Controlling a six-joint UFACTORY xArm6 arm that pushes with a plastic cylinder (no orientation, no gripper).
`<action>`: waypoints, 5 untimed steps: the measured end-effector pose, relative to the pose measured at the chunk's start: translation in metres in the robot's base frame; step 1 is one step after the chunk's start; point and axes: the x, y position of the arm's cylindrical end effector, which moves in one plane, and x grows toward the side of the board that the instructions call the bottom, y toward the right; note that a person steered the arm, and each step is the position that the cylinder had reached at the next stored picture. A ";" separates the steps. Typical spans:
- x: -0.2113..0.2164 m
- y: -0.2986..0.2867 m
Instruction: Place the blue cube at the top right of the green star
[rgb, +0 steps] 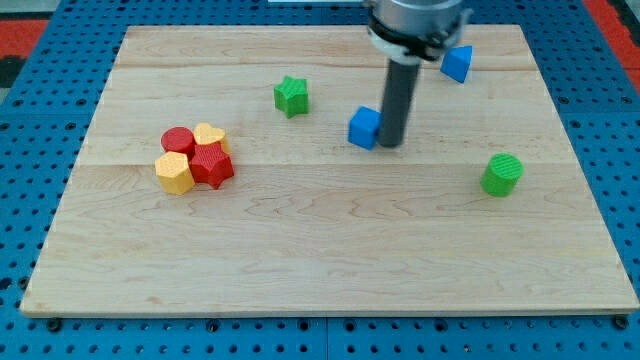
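Wooden bench (330, 270) seen from above and slightly from its bottom edge, resting on a blue perforated base (30, 330). The arm carries no gripper, so there is no jaw opening to report; it ends in a dark rod whose lower end, my tip (390, 143), meets the bench a little above the bench centre. The blue cube (365, 127) lies immediately at the view's left of my tip, touching or all but touching the rod.

The green star (291, 96) sits toward the bench's top edge, left of the blue cube and slightly higher, with bare wood between the two; the cube thus stands at the star's lower right. A second blue block (457, 63), wedge-like in outline, lies near the top edge toward the top right corner, partly beside the arm's housing. A green cylinder (501, 174) stands toward the right edge, well apart from the other pieces.

Near the left edge four pieces are packed together, touching: a red cylinder (178, 141) and a yellow heart (210, 135) in the upper row, a yellow block (174, 173) and a red star-like block (211, 164) in the lower row.
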 end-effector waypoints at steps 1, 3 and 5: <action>-0.032 -0.041; -0.002 -0.048; -0.048 -0.065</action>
